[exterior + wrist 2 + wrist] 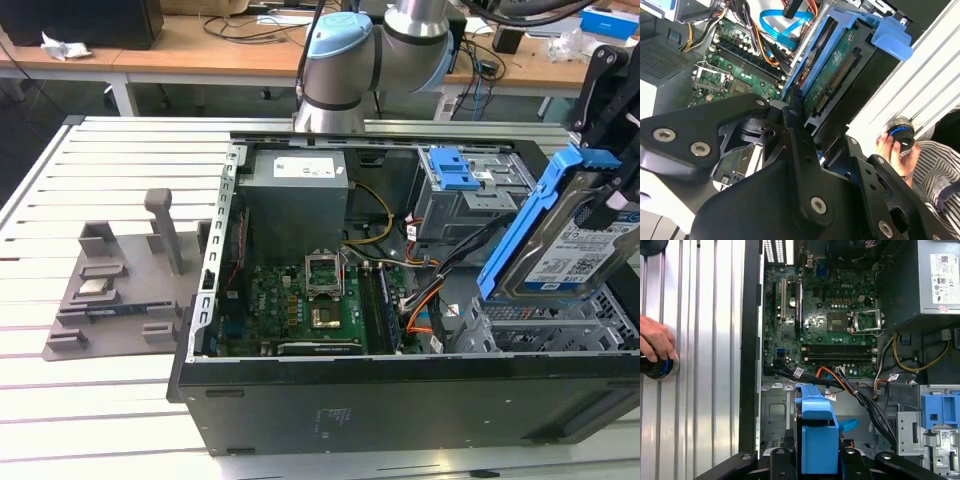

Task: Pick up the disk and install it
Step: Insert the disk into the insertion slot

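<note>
Gripper (612, 170) clamped on a flat silver metal disk (572, 255) framed by its blue plastic carrier.
Exterior view: the disk hangs tilted over the open black computer case (400, 410), at the exterior view's right. In both wrist views: jaws closed on the carrier's edges; probably dense, rigid, shock-sensitive.

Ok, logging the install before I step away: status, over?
Gripper shut on silver rectangular hard disk in blue plastic carrier, tilted above open black computer case. Black and orange cables run close beside it. Person's hand at slatted table alongside.
</note>
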`<state>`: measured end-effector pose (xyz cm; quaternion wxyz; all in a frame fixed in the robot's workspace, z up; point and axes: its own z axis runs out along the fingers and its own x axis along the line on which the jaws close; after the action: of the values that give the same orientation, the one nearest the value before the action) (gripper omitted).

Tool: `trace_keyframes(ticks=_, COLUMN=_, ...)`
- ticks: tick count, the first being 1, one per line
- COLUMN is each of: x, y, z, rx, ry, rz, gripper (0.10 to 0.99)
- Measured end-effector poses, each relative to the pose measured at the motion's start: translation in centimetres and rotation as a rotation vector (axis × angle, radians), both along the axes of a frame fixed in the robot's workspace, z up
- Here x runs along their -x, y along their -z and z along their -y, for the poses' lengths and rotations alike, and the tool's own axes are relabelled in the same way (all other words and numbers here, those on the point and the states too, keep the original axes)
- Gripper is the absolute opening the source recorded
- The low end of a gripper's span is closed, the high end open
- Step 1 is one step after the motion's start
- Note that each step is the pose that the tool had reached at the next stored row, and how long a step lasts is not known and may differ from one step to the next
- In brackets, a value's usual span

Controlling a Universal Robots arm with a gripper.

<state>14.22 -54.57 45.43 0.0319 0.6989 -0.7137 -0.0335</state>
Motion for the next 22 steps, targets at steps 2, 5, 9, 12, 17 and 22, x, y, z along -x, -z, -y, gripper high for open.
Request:
trace_keyframes(ticks=2, x=-0.43, y=0.10, z=0.00, rx=0.003, ry=0.000, rz=0.0000, gripper=0.365)
trace_keyframes(ticks=5, x=-0.86, y=0.34, z=0.00, rx=0.007, ry=0.000, rz=-0.0002, gripper=0.365)
trace_keyframes(ticks=9, x=-0.87, y=0.98, z=0.00, rx=0.012, ry=0.052, rz=-0.0005, gripper=0.365)
trace_keyframes(ticks=12, x=-0.88, y=1.16, z=0.05, rx=0.012, ry=0.035, rz=-0.0003, gripper=0.365)
trace_keyframes(ticks=17, x=-0.71, y=2.29, z=0.09, rx=0.012, ry=0.029, rz=-0.0003, gripper=0.365)
trace_keyframes(ticks=22, x=-0.70, y=4.56, z=0.09, rx=0.012, ry=0.026, rz=-0.0003, gripper=0.365)
